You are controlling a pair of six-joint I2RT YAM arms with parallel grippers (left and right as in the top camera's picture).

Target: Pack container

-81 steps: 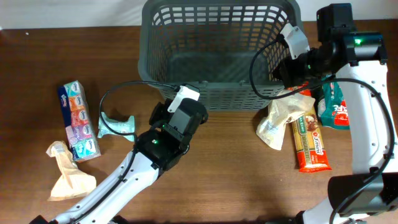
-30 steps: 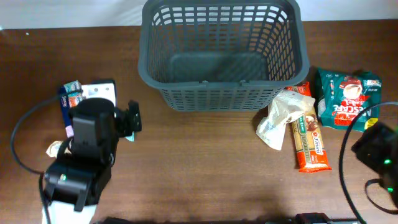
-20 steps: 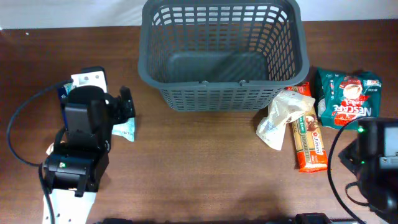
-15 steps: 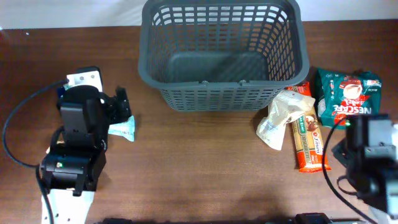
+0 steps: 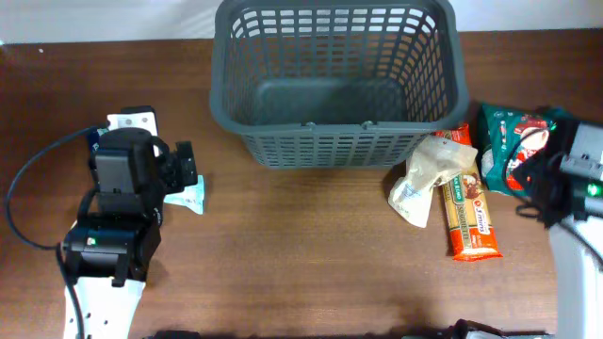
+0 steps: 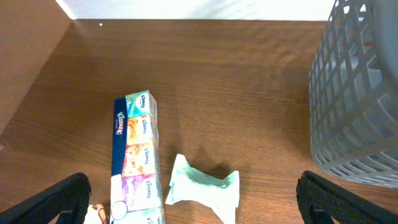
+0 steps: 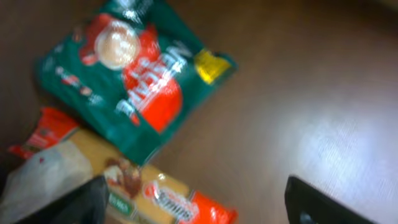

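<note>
The container [image 5: 330, 127], a large dark grey slotted basket, stands at the back centre with nothing in it; its wall [image 6: 360, 93] fills the right of the left wrist view. My left gripper [image 5: 181, 169] hovers open over a mint-green packet [image 5: 188, 196] and a Kleenex tissue pack [image 6: 134, 155]. In the left wrist view the left gripper [image 6: 196, 208] has its fingers far apart, the mint-green packet [image 6: 202, 186] lying between them on the table. My right gripper [image 5: 529, 184] is open above a green Nescafe bag [image 5: 504, 151]. In the right wrist view the right gripper [image 7: 199, 208] holds nothing.
An orange pasta packet [image 5: 471, 221] and a pale crumpled bag [image 5: 429, 179] lie right of the basket's front corner. The green Nescafe bag [image 7: 134, 81] and orange pasta packet [image 7: 180, 199] look blurred in the right wrist view. The left arm hides most of the tissue pack from overhead.
Both arms left the basket and swung outward. Over the last second the left arm settled by the mint packet, and the right arm came down toward the green bag.
</note>
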